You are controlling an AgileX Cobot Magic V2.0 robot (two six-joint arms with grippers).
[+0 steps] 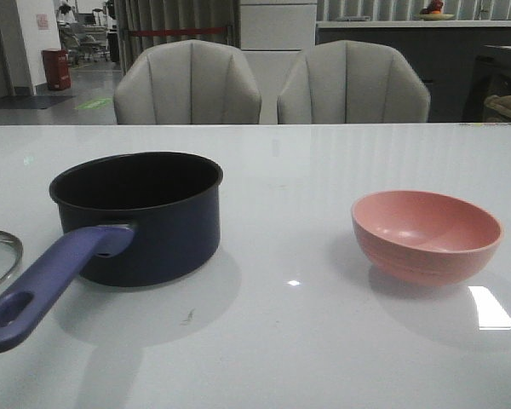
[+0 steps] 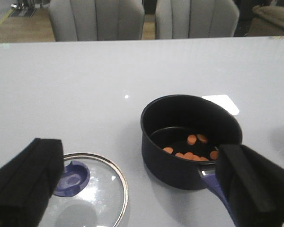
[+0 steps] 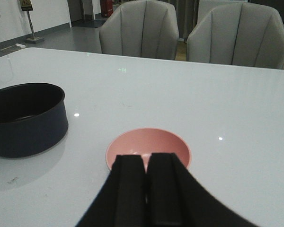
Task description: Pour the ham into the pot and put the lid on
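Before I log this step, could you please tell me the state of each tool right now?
Left tool: open, holding nothing, above the lid and pot.
Right tool: shut, holding nothing, above the bowl.

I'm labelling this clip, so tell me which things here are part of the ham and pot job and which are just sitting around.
Part of the job:
- ham, slices already in the pot
- pot
- lid, flat on the table beside the pot, not yet on
- left gripper, open above lid and pot
- pink bowl, now empty

Just there:
- right gripper, shut, holding nothing
- two grey chairs
- table
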